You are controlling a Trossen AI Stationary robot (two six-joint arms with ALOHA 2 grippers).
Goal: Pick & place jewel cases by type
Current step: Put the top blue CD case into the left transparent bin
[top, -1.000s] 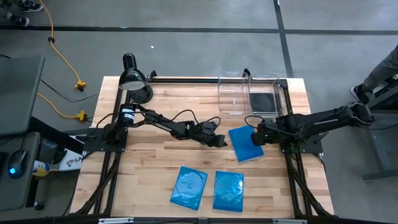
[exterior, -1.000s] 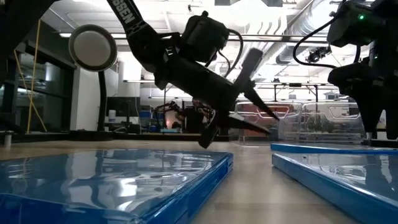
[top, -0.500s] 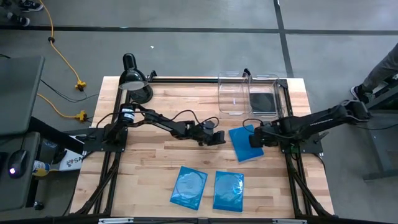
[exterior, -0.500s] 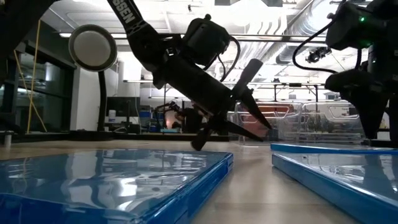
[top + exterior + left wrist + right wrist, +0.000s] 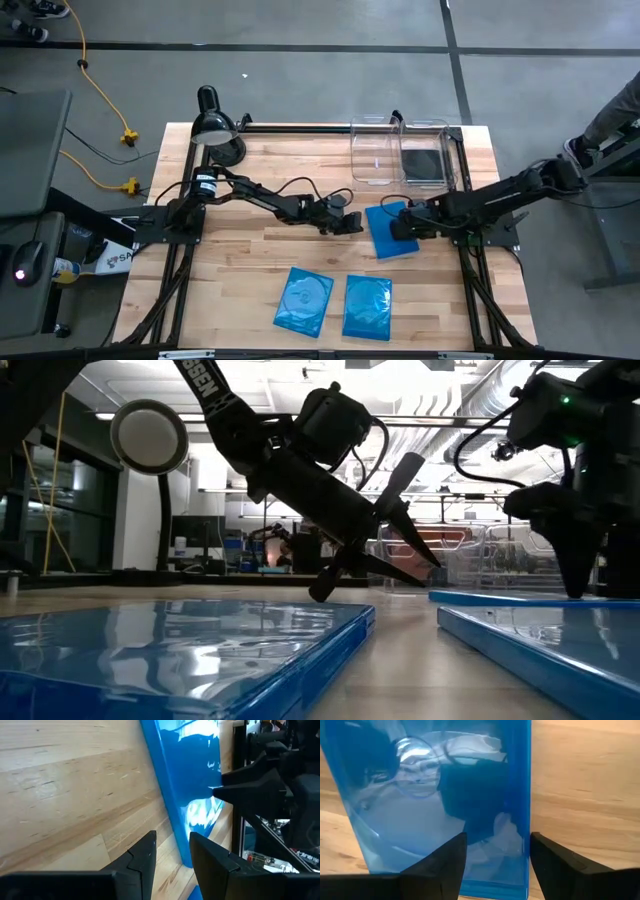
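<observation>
A blue jewel case (image 5: 385, 235) lies flat on the table's right half. My right gripper (image 5: 403, 228) hangs over it, open, fingers pointing down with one on each side of its long edge (image 5: 529, 795). My left gripper (image 5: 352, 222) is open just left of that case, at its left edge (image 5: 167, 805). Two more blue cases (image 5: 305, 300) (image 5: 367, 307) lie flat near the near edge. Something black and square (image 5: 422, 162) lies in the right-hand clear bin; how many black cases are stacked there does not show. My right gripper stands over the blue case's right part from above, and in the low view its fingers (image 5: 575, 575) reach down to the lid; I cannot tell whether they touch it. My left gripper comes slanting from the left at the case's left edge; I cannot tell whether it touches.
Two clear bins (image 5: 375, 152) (image 5: 428, 128) stand side by side at the far edge. A black desk lamp (image 5: 215, 130) sits at the far left corner. A person's leg (image 5: 615, 115) shows beyond the right edge. Bare wood lies left of the blue cases.
My right gripper has moved toward the table's left, over the blue case's right part. My left gripper has come down a little.
</observation>
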